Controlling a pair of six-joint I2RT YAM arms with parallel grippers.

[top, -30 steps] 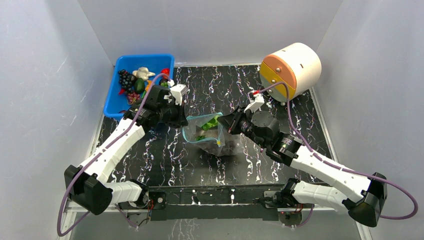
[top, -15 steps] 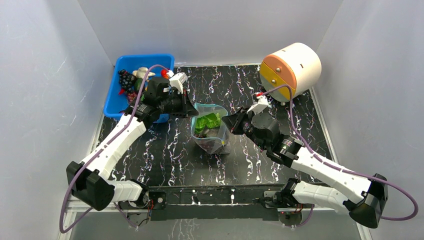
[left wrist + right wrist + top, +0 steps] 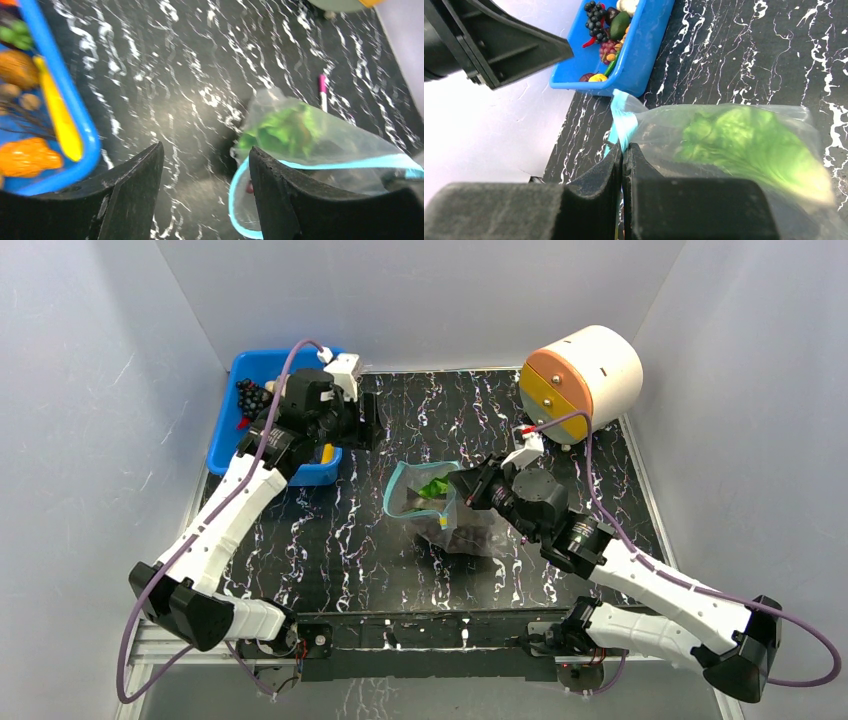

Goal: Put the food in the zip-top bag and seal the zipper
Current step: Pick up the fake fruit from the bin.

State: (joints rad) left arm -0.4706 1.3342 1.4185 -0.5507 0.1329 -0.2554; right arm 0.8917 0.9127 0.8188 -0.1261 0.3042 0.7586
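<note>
On marbled tabletop between pale walls, right end effector pinches zipper; left end effector gapes.

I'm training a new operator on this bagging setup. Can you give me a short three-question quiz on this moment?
1. True or false: the left hand is open and holds nothing.
2. Which food shows inside the zip-top bag? A lettuce; B mushroom; C egg.
3. Fill in: the right hand is shut on the bag's ___ zipper edge.
Key: 1 true; 2 A; 3 teal-blue.
</note>
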